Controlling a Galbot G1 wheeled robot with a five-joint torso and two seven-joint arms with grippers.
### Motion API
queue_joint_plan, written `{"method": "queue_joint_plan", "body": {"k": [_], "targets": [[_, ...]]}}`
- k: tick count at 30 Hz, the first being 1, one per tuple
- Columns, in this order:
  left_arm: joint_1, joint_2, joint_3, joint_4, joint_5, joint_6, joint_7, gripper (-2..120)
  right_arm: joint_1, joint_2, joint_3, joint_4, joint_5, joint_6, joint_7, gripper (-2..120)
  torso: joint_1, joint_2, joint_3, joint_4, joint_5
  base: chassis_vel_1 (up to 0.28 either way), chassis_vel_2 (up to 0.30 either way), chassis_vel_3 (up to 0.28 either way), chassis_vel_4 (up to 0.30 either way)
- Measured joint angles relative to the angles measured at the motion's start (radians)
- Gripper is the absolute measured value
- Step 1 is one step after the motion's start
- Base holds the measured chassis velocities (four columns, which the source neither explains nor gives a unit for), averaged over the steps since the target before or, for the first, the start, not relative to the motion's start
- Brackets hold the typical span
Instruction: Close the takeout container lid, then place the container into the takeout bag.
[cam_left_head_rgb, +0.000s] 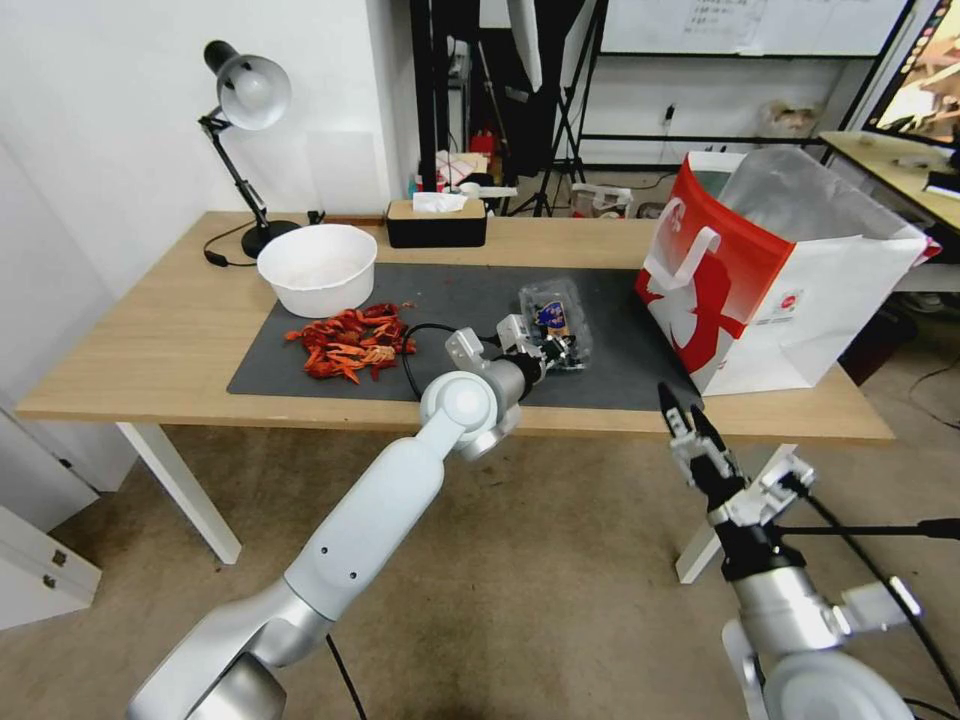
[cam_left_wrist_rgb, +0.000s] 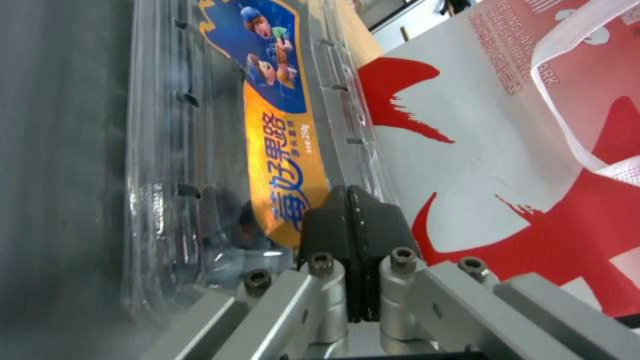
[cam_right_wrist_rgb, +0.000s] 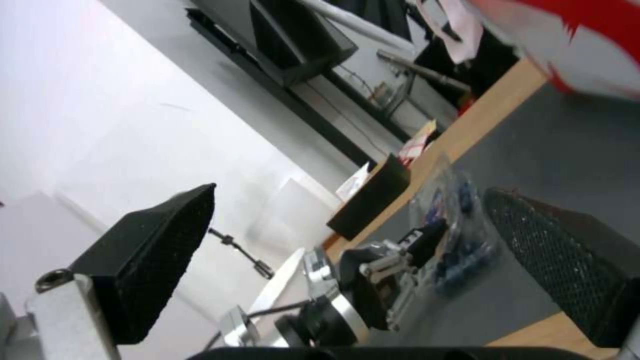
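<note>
— Two arms out over the wooden table (cam_left_head_rgb: 150, 360). Biggest piece first?
— Surely the takeout bag (cam_left_head_rgb: 790, 290): stiff red-and-white paper, foil-lined. Stands open-mouthed at the right end, partly on the grey mat (cam_left_head_rgb: 450, 290).
— And the takeout container (cam_left_head_rgb: 557, 318)?
— Lies mid-mat, left of the bag, long axis running away from the robot. Thin clear plastic, glossy, ribbed. As for the lid (cam_left_wrist_rgb: 280, 115): seemingly down, sticker uppermost.
— Nearer claw?
— Easily the left gripper (cam_left_head_rgb: 545, 352), at the box's near edge, black pads pressed together. Cannot tell whether pinching any rim. Probably calls for a carry rightward, up over the bag's rim.
— And the right gripper (cam_left_head_rgb: 688, 418)?
— Hangs off the table's front edge, near the bag, fingers spread wide, holding nothing.
</note>
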Motion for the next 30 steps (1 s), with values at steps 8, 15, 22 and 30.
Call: {"method": "queue_joint_plan", "body": {"k": [8, 15, 22, 30], "targets": [[0.005, -0.005, 0.004, 0.004, 0.015, -0.005, 0.006, 0, 0.130, -0.056, -0.014, -0.081, 0.101, -0.043, 0.077, 100, 0.000, 0.000, 0.000, -0.0002, 0.0000, 0.000, 0.000, 0.000, 0.000], [0.000, -0.004, 0.004, 0.011, 0.016, -0.009, 0.007, 0, 0.193, -0.124, -0.025, -0.136, 0.154, -0.058, 0.119, 100, 0.000, 0.000, 0.000, -0.0001, 0.0000, 0.000, 0.000, 0.000, 0.000], [-0.001, -0.006, 0.006, 0.013, 0.016, -0.012, 0.008, 0, 0.260, -0.225, -0.055, -0.193, 0.179, -0.077, 0.138, 100, 0.000, 0.000, 0.000, -0.0002, 0.0000, 0.000, 0.000, 0.000, 0.000], [0.000, -0.006, 0.008, 0.016, 0.016, -0.014, 0.008, 0, 0.385, -0.291, -0.093, -0.252, 0.229, -0.102, 0.180, 100, 0.000, 0.000, 0.000, -0.0001, -0.0001, 0.000, 0.000, 0.000, 0.000]]}}
